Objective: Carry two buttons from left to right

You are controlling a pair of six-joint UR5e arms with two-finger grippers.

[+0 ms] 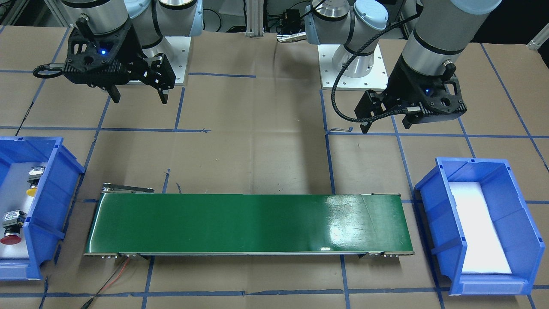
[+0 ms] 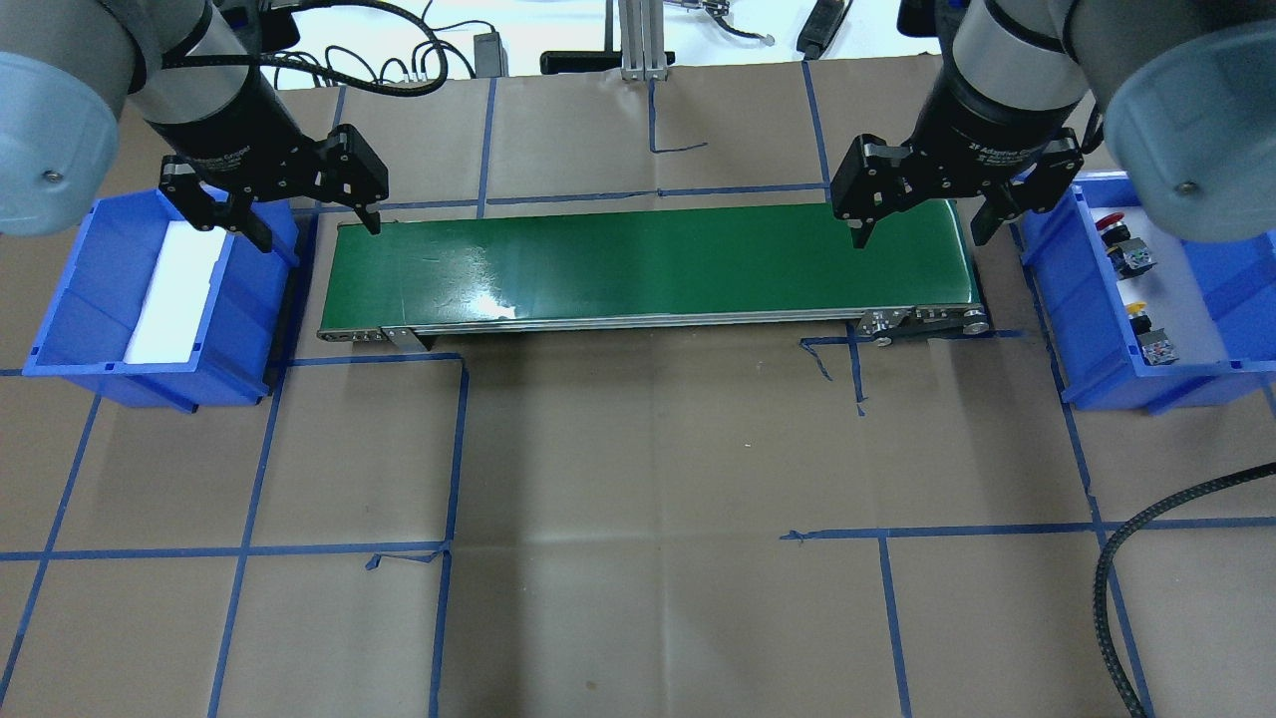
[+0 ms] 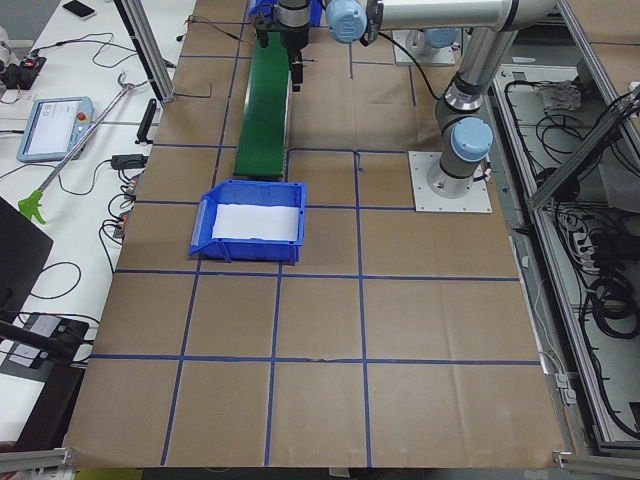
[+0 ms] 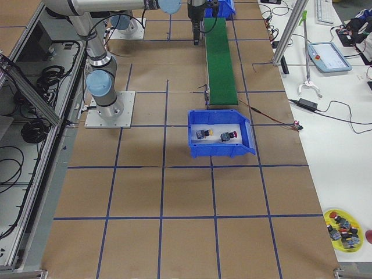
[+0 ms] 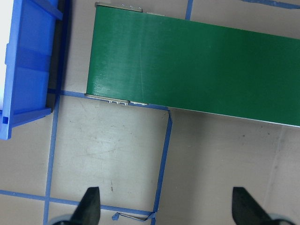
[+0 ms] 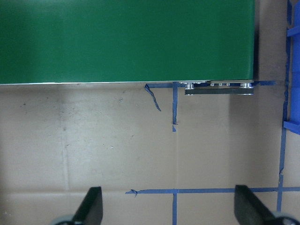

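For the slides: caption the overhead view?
Left pincer and right pincer open near the belt; red button and yellow button in right-side bin.

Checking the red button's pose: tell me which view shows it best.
Exterior front-facing: the red button appears largest there, cap and block body distinct, lying in the blue bin. Overhead shows it smaller; exterior right, tiny. The wrist views and exterior left miss it.

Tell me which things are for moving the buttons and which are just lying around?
For the job: yellow button, red button, the blue bin holding them, the other blue bin, green belt, left gripper, right gripper.
Just lying about: yellow dish of small parts, tablet, cables.
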